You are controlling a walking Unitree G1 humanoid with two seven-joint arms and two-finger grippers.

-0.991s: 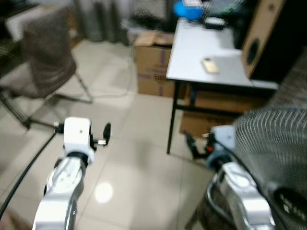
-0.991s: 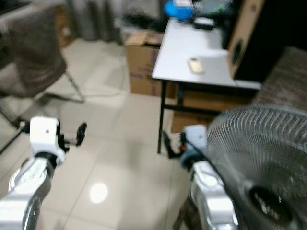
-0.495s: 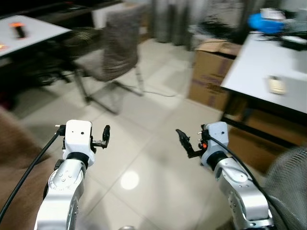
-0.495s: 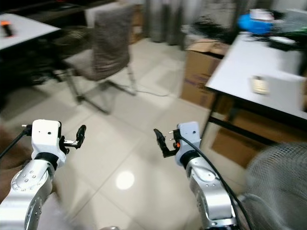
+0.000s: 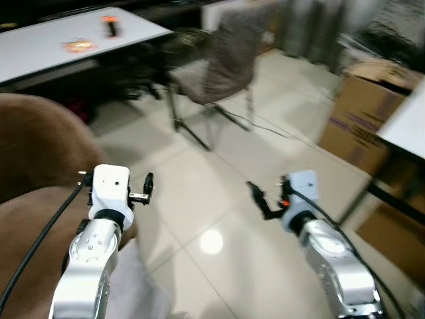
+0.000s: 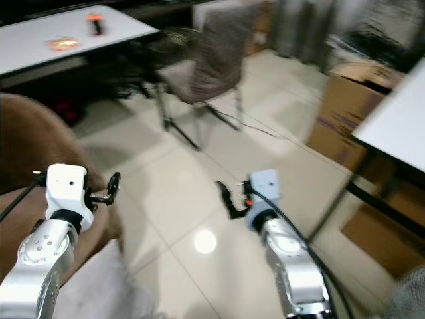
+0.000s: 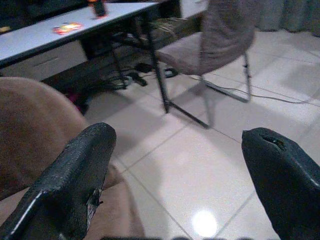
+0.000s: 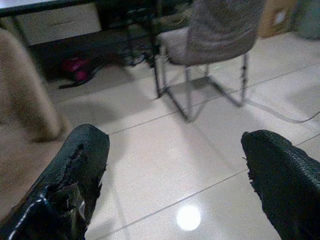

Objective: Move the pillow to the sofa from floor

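I can read no text anywhere — the purple print on the brown cardboard box (image 5: 369, 116) is blurred, and the small orange item (image 5: 78, 45) on the white counter (image 5: 40, 50) is too small to read.

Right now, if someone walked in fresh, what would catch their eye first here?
Probably the two open pincers held out over the shiny tiled floor, the left pincer by a big brown sofa and the right pincer mid-room. Beyond them stands a grey chair, beside a white table carrying small items.
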